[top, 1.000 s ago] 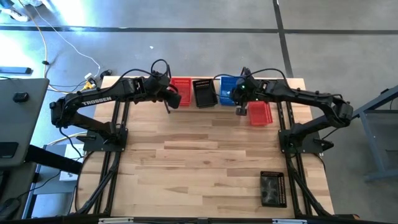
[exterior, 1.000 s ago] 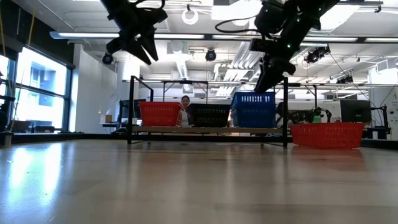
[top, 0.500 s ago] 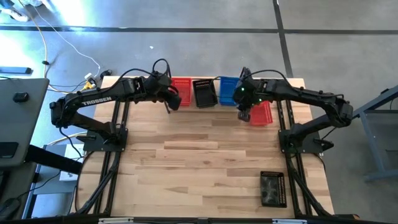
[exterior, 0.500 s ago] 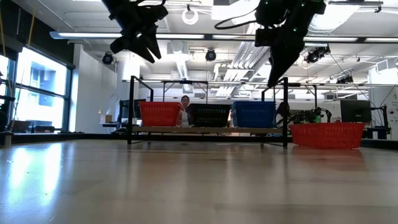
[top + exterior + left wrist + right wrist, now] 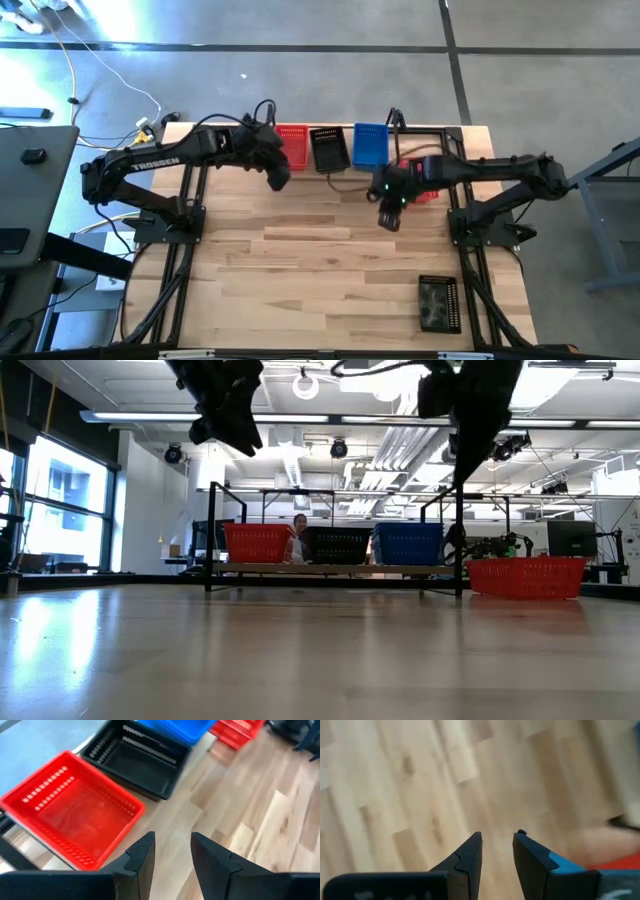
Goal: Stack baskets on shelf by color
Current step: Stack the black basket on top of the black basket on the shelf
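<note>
On the shelf (image 5: 300, 568) at the table's far edge stand a red basket (image 5: 291, 147) (image 5: 75, 815), a black one (image 5: 328, 150) (image 5: 137, 762) and a blue one (image 5: 370, 143) (image 5: 408, 543), side by side. Another red basket (image 5: 424, 182) (image 5: 526, 576) rests on the tabletop right of the shelf, partly under the right arm. A black basket (image 5: 438, 303) lies near the table's near right corner. My left gripper (image 5: 278, 176) (image 5: 172, 840) hangs open, high before the red shelf basket. My right gripper (image 5: 388, 215) (image 5: 497, 837) is open, high over bare wood, nearer than the blue basket.
Black rod uprights (image 5: 213, 535) stand at the shelf's ends. The middle and near left of the wooden tabletop (image 5: 300, 270) show bare boards. A person (image 5: 297, 530) sits in the room behind the shelf. Cables lie on the floor beyond the far left corner.
My right gripper has moved away from the blue basket's rim on the shelf and drawn back toward the table's near edge. The blue basket's top edge has sunk lower on the shelf. My left gripper has drifted slightly toward the near edge.
</note>
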